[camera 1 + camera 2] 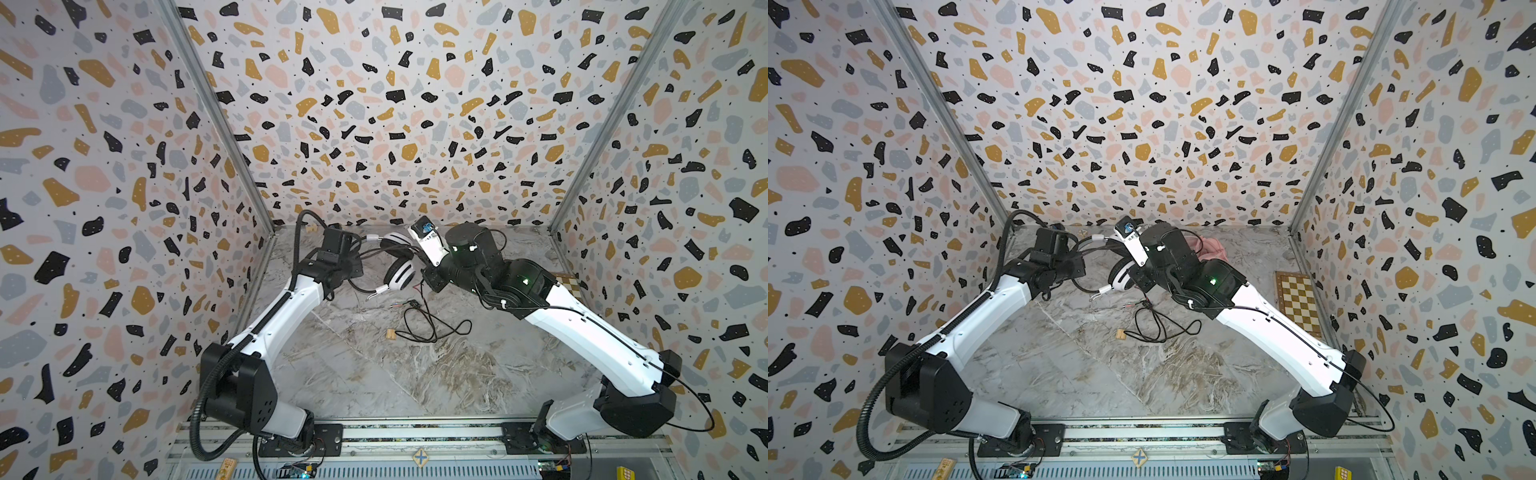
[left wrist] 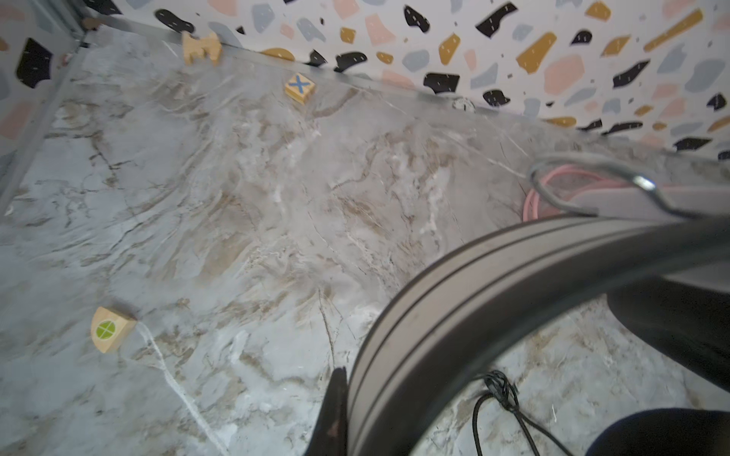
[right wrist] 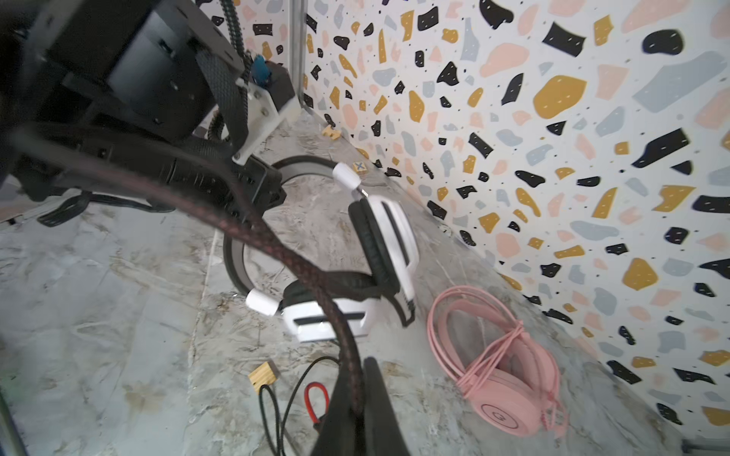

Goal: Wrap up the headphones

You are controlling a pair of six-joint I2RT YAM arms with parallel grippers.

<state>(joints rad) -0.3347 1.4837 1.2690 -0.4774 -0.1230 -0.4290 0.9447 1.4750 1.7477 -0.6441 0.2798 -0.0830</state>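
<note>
The white headphones (image 1: pixel 400 270) with black pads are held off the marble table at the back. My left gripper (image 1: pixel 356 266) is shut on their grey-black headband (image 2: pixel 474 296); only one of its fingers (image 2: pixel 335 410) shows, pressed against the band. In the right wrist view my right gripper (image 3: pixel 357 395) is shut on the black braided cable (image 3: pixel 308 272), which runs up across the white headphones (image 3: pixel 387 244). The rest of this cable (image 1: pixel 432 324) lies in loose loops on the table. The pink headphones (image 3: pixel 505 379) lie by the back wall with the pink cable wound round them.
A small wooden block (image 1: pixel 390 333) lies beside the loose cable. More wooden pieces lie near the back left: an X tile (image 2: pixel 300 87), a green-cross piece (image 2: pixel 110 329) and a notched piece (image 2: pixel 201 47). A checkerboard (image 1: pixel 1300 299) lies by the right wall.
</note>
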